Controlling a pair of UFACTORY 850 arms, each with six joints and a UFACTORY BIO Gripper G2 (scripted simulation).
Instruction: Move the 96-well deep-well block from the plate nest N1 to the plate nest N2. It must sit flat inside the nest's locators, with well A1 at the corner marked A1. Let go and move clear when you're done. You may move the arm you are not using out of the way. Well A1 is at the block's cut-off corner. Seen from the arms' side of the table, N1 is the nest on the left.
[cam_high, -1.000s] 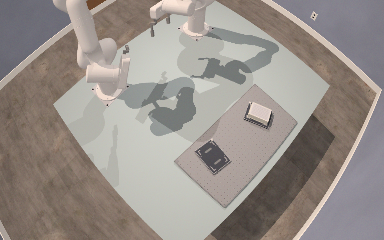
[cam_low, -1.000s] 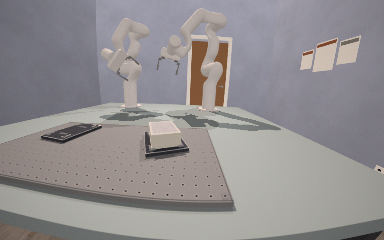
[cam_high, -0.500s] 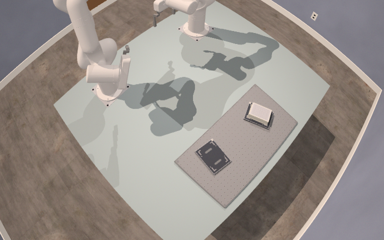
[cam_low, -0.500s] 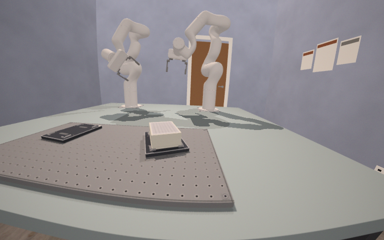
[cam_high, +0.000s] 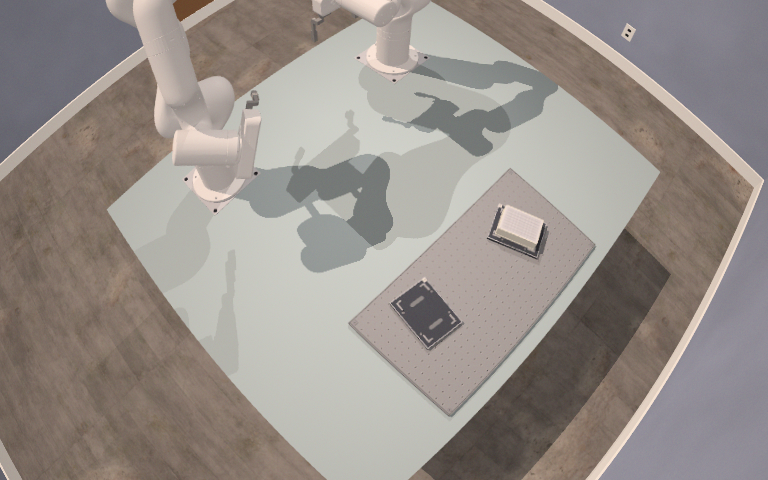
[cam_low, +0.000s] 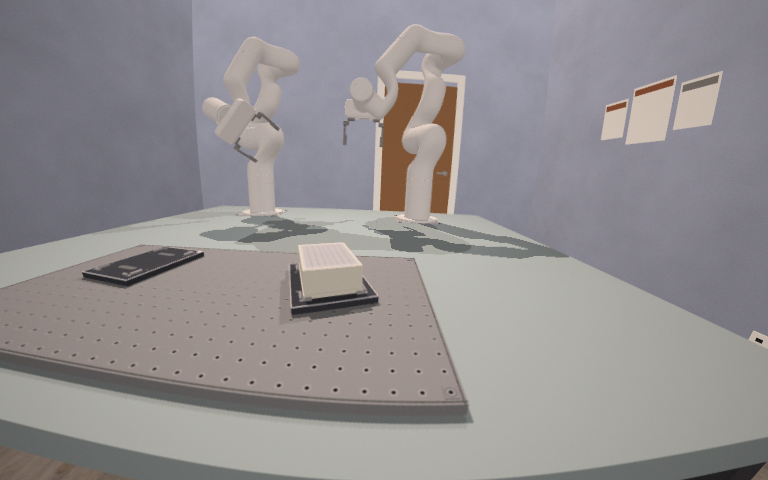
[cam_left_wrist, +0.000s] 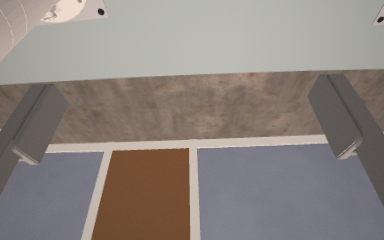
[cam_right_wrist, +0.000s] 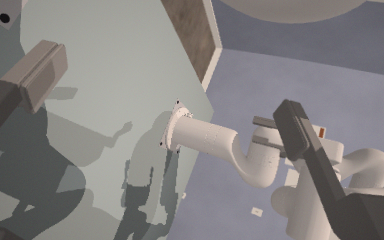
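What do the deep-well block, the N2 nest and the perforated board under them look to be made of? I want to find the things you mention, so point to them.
Deep-well block (cam_high: 521, 225) (cam_low: 330, 283): probably plastic, matte; even cream colour, no glints.
N2 nest (cam_high: 425, 312) (cam_low: 146, 262): dark, matte, with paler edges; coated metal or plastic, can't tell.
Perforated board (cam_high: 481, 294) (cam_low: 226, 319): perhaps metal; flat grey-brown, dull, with regular holes.

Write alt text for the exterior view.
A white deep-well block sits in nest N1; nest N2 holds no block. Beyond the perforated board, the left gripper and right gripper hang open.
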